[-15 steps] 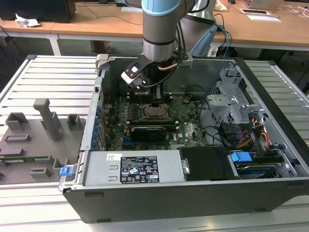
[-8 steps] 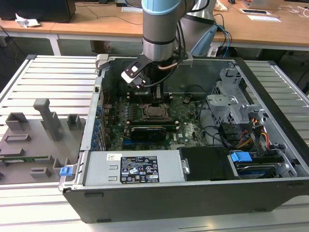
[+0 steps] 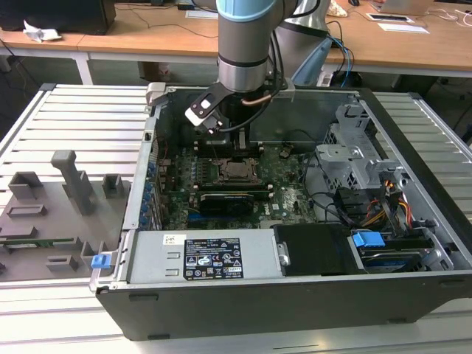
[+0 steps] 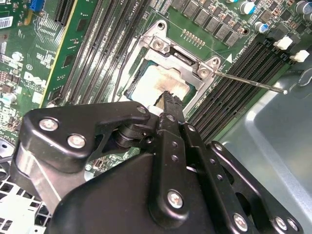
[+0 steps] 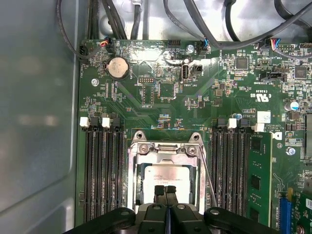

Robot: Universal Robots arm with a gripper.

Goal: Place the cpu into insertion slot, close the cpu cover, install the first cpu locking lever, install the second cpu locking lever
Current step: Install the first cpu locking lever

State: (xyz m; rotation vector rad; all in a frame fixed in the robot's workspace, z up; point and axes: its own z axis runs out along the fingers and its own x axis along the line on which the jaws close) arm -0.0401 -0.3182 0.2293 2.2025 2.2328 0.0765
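Observation:
The cpu (image 5: pixel 167 176), a silver-grey square with pale smears on top, lies in the insertion slot (image 3: pixel 237 170) on the green motherboard. The cpu cover (image 5: pixel 165 148), a metal frame with a square window, lies down around the chip. A thin locking lever (image 4: pixel 253 83) juts out sideways from the socket's corner, unlatched; a second one runs along the frame's other side as a thin wire (image 5: pixel 208 178). My gripper (image 5: pixel 165 191) is shut, with nothing between its black fingers, and its tips hover just over the cpu's edge (image 4: pixel 168 97).
Long black memory slots (image 5: pixel 103 170) flank the socket on both sides. Cables (image 5: pixel 204 19) hang along the board's edge. In the exterior view, the arm (image 3: pixel 247 44) reaches down into the open computer case (image 3: pixel 413 133), with a drive cage (image 3: pixel 358 155) at the exterior view's right.

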